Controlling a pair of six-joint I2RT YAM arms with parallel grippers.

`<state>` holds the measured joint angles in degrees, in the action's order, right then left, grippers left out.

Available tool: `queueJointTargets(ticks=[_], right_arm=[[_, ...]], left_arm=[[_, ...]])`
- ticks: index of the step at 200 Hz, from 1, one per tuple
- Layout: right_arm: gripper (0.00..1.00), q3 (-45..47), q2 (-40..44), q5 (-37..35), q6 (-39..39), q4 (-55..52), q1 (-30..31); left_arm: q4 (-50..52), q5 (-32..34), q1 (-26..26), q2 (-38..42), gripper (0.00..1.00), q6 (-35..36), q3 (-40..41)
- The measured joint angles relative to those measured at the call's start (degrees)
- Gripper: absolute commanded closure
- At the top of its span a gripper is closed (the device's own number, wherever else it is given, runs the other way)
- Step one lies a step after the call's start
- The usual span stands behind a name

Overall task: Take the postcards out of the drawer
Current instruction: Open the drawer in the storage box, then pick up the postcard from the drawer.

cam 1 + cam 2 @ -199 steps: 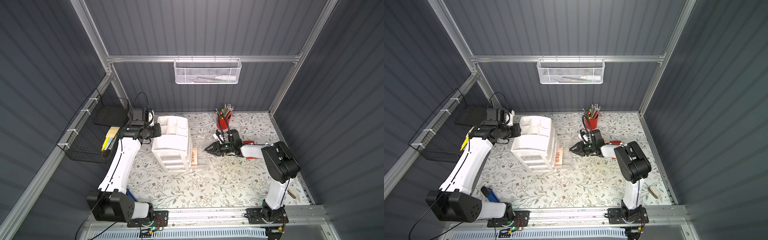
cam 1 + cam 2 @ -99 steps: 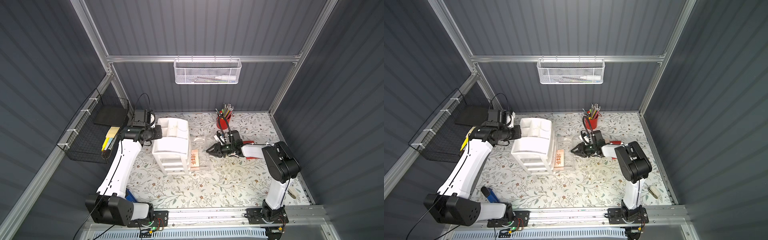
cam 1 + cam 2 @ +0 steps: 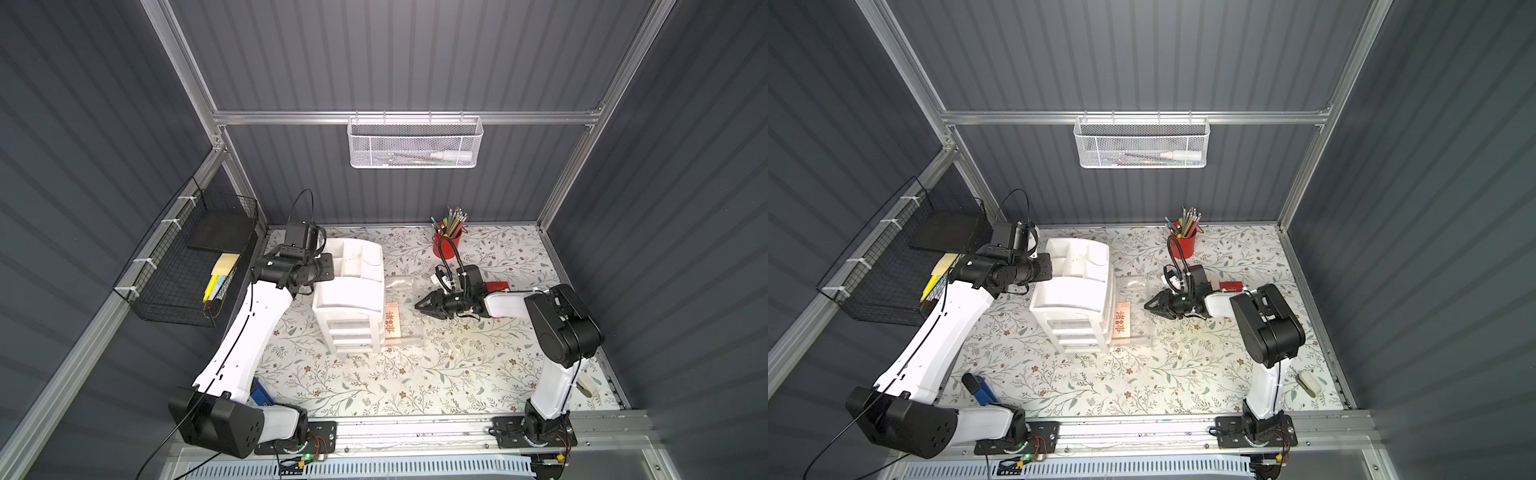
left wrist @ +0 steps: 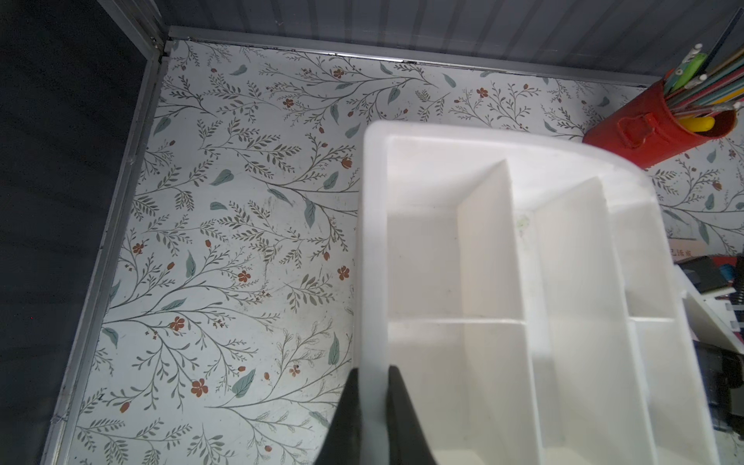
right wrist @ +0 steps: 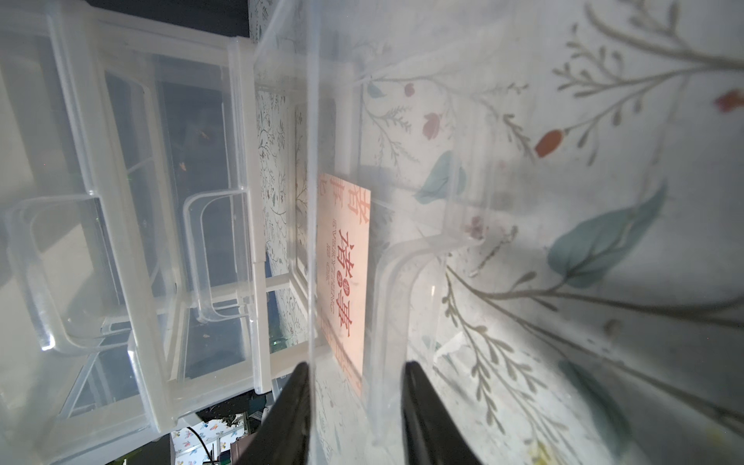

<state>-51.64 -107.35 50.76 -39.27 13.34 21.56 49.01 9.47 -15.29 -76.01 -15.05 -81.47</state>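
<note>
Clear drawer [image 3: 411, 329] slides further from white organiser [image 3: 349, 291], peach postcard [image 3: 392, 326] inside; my right gripper [image 5: 356, 368] pinches its front edge, left gripper [image 4: 373, 370] clamps the rim

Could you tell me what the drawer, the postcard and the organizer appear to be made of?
Drawer: clear, glossy plastic; you can see straight through its walls.
Postcard: probably matte peach card; thin and flat, with red print.
Organizer: opaque white plastic, likely moulded; smooth, seamless dividers.
</note>
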Motion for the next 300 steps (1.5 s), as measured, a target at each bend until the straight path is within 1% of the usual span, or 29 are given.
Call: queueJointTargets(ticks=[40,54,108,128,143,171,196,228,260,300], right_arm=[[0.63,1.5,0.0,-0.2,-0.8,2.7,0.0],[0.62,1.8,0.0,-1.3,-0.9,2.6,-0.2],[0.62,1.7,-1.1,-3.1,-0.5,0.2,-0.6],[0.58,1.7,-0.9,-3.8,-0.1,-0.8,-0.5],[0.56,1.7,0.7,-5.2,0.7,-3.1,-0.5],[0.52,-0.7,6.9,-9.1,2.8,-10.1,0.0],[0.51,-5.8,10.7,-13.5,4.9,-16.3,2.4],[0.51,-12.6,11.1,-19.6,6.6,-23.8,7.6],[0.51,-18.1,7.9,-24.6,7.2,-29.1,12.7],[0.48,-20.3,2.7,-27.5,6.9,-32.4,15.6]], left_arm=[[-1.1,2.1,-0.3,3.0,1.00,-2.5,3.2],[-1.2,2.9,-0.3,3.9,1.00,-3.2,3.7],[-1.9,4.0,0.1,3.8,1.00,-3.4,3.7],[-1.8,4.0,0.1,3.8,1.00,-3.4,3.7],[-1.9,4.0,0.1,3.7,1.00,-3.2,3.6],[-1.9,4.0,0.1,3.6,1.00,-3.1,3.5],[-1.9,4.0,0.1,3.6,1.00,-3.1,3.5],[-1.9,4.0,0.1,3.6,1.00,-3.0,3.5],[-1.9,4.0,0.1,3.6,1.00,-3.0,3.5],[-1.9,4.0,0.1,3.7,1.00,-3.0,3.6]])
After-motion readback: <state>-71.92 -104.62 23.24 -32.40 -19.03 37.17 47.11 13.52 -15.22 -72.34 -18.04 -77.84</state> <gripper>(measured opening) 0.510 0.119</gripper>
